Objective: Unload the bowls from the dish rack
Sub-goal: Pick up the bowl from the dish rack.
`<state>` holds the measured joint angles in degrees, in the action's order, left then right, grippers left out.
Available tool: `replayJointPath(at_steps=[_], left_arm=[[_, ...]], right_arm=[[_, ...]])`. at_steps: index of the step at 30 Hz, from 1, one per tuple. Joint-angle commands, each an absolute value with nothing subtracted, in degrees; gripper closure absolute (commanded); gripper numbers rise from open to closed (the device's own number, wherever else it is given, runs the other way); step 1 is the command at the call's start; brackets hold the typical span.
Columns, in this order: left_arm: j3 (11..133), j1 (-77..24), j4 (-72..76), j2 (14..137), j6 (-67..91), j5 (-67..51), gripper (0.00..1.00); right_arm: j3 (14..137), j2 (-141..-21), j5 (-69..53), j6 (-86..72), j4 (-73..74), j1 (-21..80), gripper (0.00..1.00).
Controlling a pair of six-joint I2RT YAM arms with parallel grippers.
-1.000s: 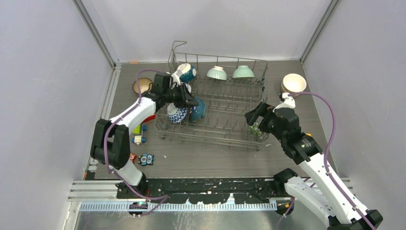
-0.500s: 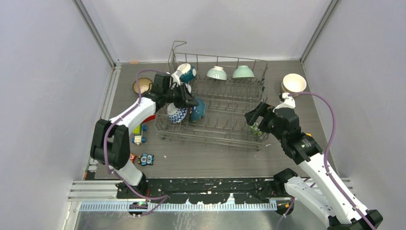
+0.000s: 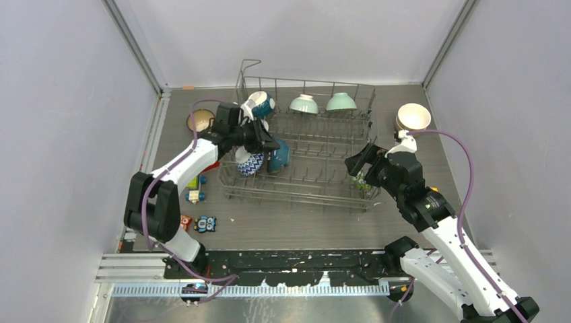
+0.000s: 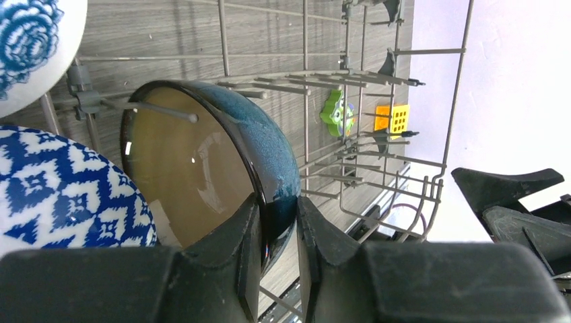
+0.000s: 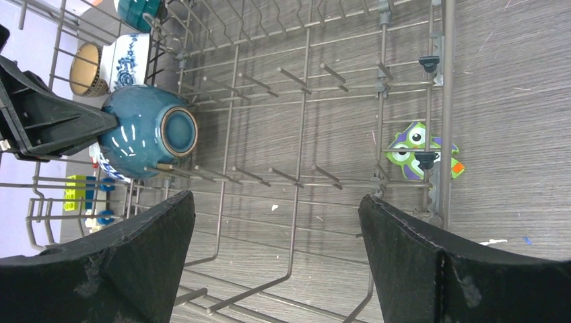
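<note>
The grey wire dish rack (image 3: pixel 296 195) stands mid-table. My left gripper (image 3: pixel 266 142) is shut on the rim of a dark teal bowl (image 3: pixel 278 155) standing on edge between the tines. In the left wrist view one finger is inside the bowl (image 4: pixel 222 155) and one outside. A blue-and-white zigzag bowl (image 3: pixel 250 163) leans beside it. A teal-and-white bowl (image 3: pixel 261 105) and two mint bowls (image 3: pixel 304 103) sit in the back row. My right gripper (image 3: pixel 355 163) is open and empty over the rack's right end, and the teal bowl shows far off in its view (image 5: pixel 145 138).
A cream bowl (image 3: pixel 413 116) sits on the table right of the rack and a brown bowl (image 3: pixel 200 120) left of it. Small toy blocks (image 3: pixel 195 195) lie near the front left. An owl toy (image 5: pixel 417 151) lies under the rack's right end.
My left arm has shifted slightly while still gripping the teal bowl, and the rack has moved a little with it. The right arm has barely moved.
</note>
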<state>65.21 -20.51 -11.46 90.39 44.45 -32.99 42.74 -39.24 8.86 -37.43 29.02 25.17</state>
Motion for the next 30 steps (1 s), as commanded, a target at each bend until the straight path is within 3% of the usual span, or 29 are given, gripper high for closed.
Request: replayJointPath(at_steps=[1,5,17,30], left_arm=[[73.4,-21.0,10.4,74.0,51.3,-50.1,1.0],[73.3,-21.0,5.1,74.0,47.4,-49.7,1.0],[63.5,-21.0,10.7,75.6,49.1,-49.5,1.0],[64.9,-21.0,12.3,73.3,49.5,-51.5,1.0]], right_arm=[[45.5,-38.5,9.0,-36.7,28.1,25.2,0.05],[45.2,-38.8,8.9,-37.1,28.0,25.3,0.05],[44.1,-38.5,11.9,-37.4,30.1,25.3,0.05],[45.5,-37.0,10.5,-36.1,30.6,25.3,0.05]])
